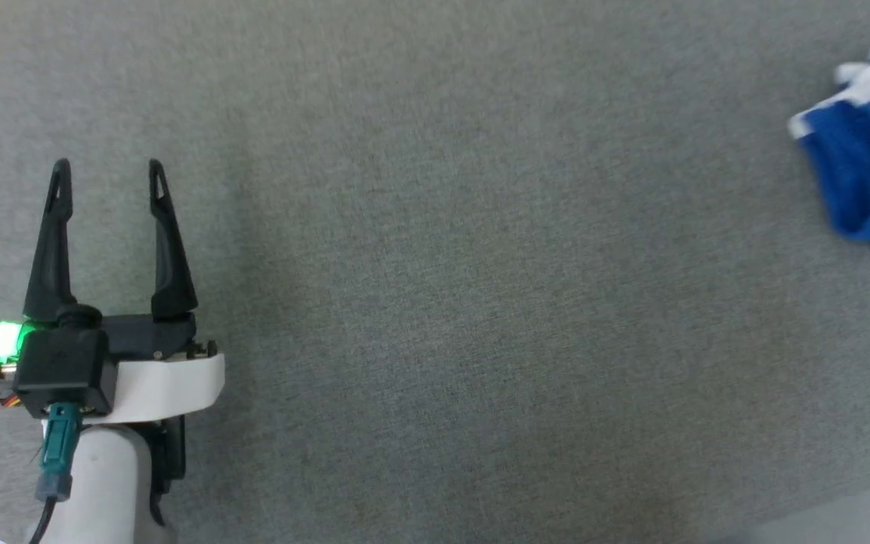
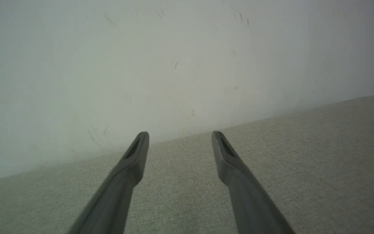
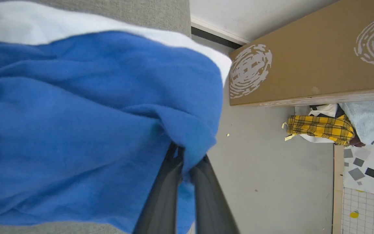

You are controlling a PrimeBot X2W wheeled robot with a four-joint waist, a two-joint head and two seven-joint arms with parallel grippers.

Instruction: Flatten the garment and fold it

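The garment [image 1: 869,170], bright blue fabric with a white stripe, hangs bunched above the grey surface at the right edge of the head view, partly cut off by the frame. In the right wrist view the garment [image 3: 86,126] hangs in folds, and my right gripper [image 3: 185,154] is shut on a fold of its blue fabric near the edge. My left gripper [image 1: 109,175] stands open at the lower left of the head view, far from the garment, with nothing between its fingers [image 2: 135,156].
Grey fabric surface [image 1: 435,264] spreads under everything, ending at a pale wall [image 2: 141,65]. Beside the surface, the right wrist view shows a brown cardboard box [image 3: 310,58], a yellow plaid cloth [image 3: 320,128] with other clothes, and grey floor [image 3: 271,169].
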